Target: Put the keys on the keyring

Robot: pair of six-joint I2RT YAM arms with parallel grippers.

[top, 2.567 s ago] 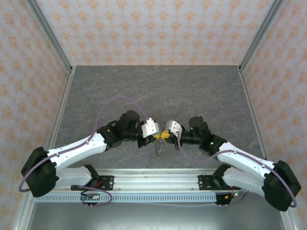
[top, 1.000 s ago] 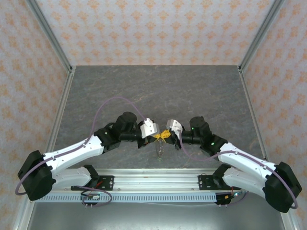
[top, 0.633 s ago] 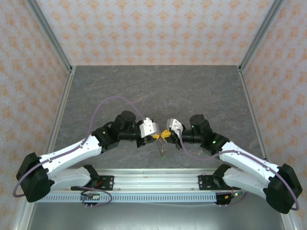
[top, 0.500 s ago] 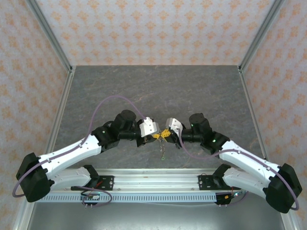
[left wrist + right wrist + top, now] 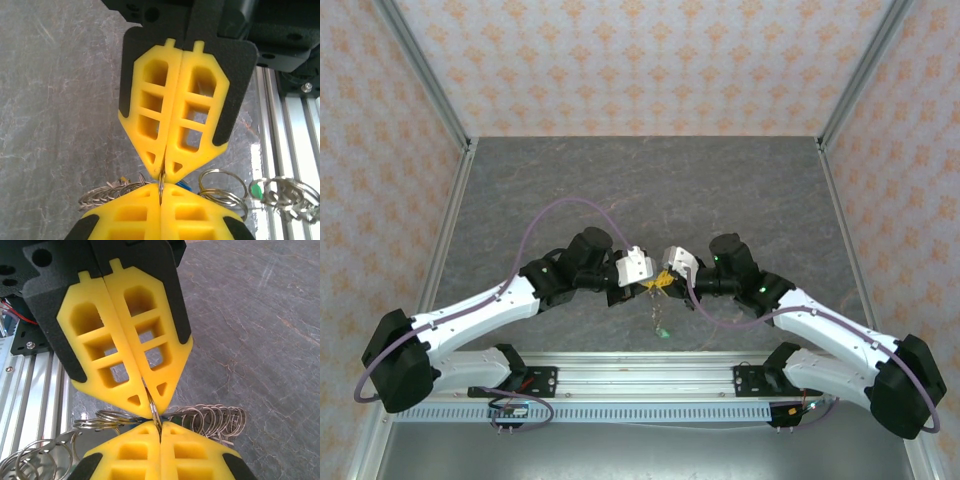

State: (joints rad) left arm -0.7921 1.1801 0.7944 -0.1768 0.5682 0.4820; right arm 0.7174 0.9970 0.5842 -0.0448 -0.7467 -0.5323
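My left gripper (image 5: 648, 286) and right gripper (image 5: 663, 283) meet tip to tip above the table's near middle. Both are shut on the same thin metal keyring (image 5: 161, 181), seen edge-on between the yellow fingertips. In the left wrist view my left gripper (image 5: 161, 186) rises from below and the right arm's fingers (image 5: 195, 115) come down from above. In the right wrist view the keyring (image 5: 154, 411) sits above my right gripper (image 5: 160, 424). Several small split rings (image 5: 215, 419) hang on it. The keys (image 5: 658, 318) dangle below, with a green tag (image 5: 663, 333) and a blue tag (image 5: 185, 186).
The grey stone-patterned table (image 5: 650, 190) stretches away behind the grippers. An aluminium rail (image 5: 640, 380) carrying the arm bases runs along the near edge. Patterned walls with metal posts (image 5: 430, 75) close in the left, right and far sides.
Both grippers stayed pinched together and barely moved. The left arm's elbow shifted. The hanging bunch swung, and the green tag now shows lower.
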